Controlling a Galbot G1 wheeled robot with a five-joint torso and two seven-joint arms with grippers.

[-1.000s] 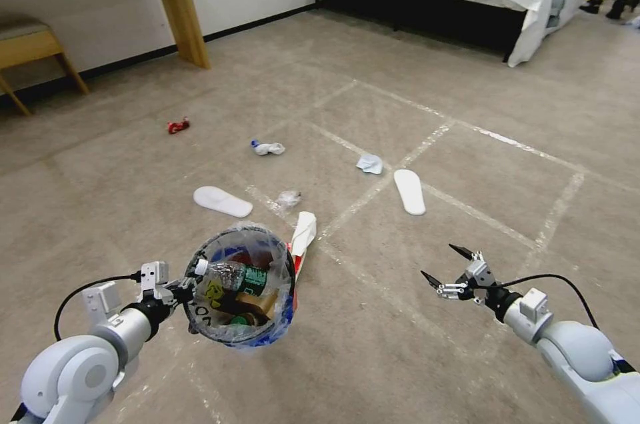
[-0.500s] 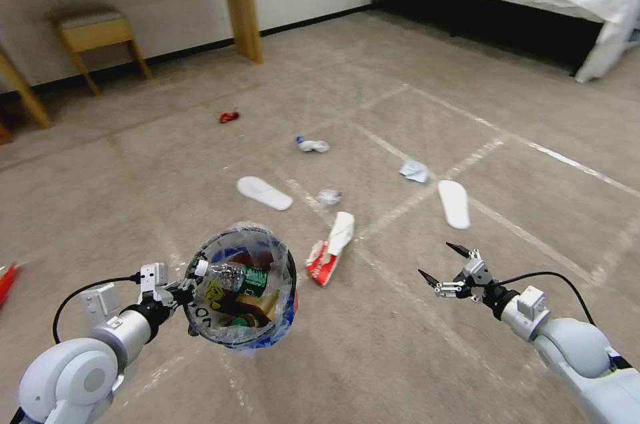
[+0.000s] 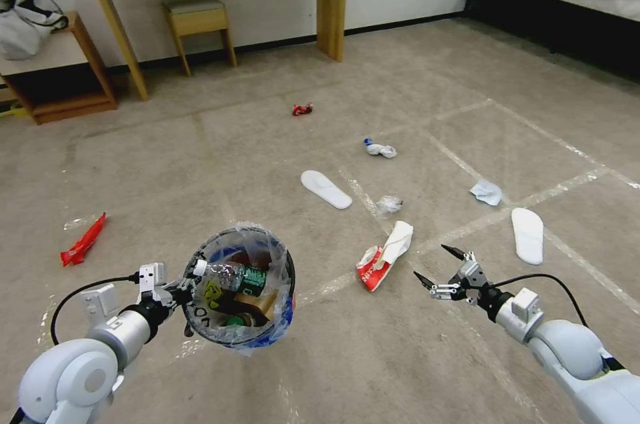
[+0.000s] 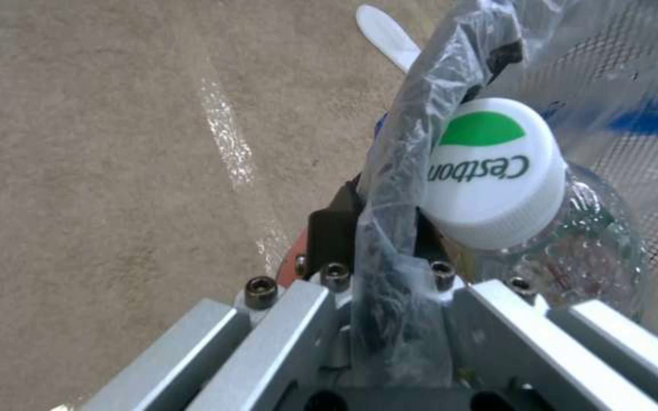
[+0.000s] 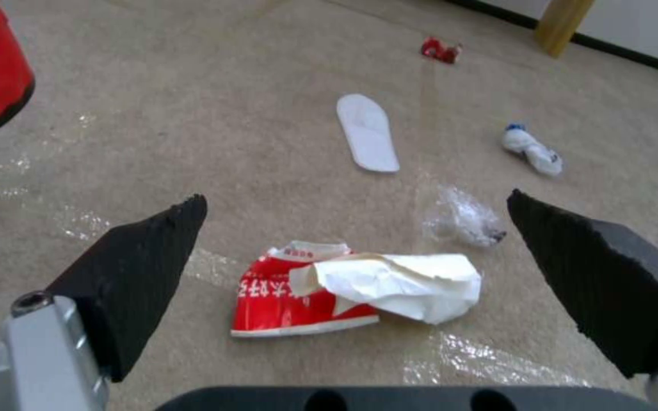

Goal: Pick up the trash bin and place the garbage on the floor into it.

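We see a carpeted bedroom floor marked with pale tape lines, litter scattered across the middle of the frame. At lower left our left tool (image 3: 175, 291) is clamped on the rim of the trash bin (image 3: 239, 285), pinching the clear plastic liner (image 4: 401, 171) with it and holding the bin in the air above the carpet. The bin is already part full: a clear bottle with a white cap (image 4: 489, 171) lies across the top of its contents.

At lower right our right tool (image 3: 437, 271) hangs above the floor with its two black pads spread wide and nothing between them. In the right wrist view a crushed red-and-white carton (image 5: 321, 297), with white paper folded over it, lies on the carpet framed between the pads. Near it sit a clear crumpled wrapper (image 5: 462, 220) and a white slipper sole (image 5: 367, 131).

Farther off, towards the upper middle of the head view, lie a tissue wad with a blue spot (image 3: 380, 149) and a small red wrapper (image 3: 302, 109). A pale-blue tissue (image 3: 487, 192) and a second sole (image 3: 528, 235) lie at the right, and a long red wrapper (image 3: 83, 247) at the left.

We judge the bin pickup done and the collecting under way. The carton looks the likeliest next piece: the open tool would need to descend over it, close, then carry it across to the bin's mouth.
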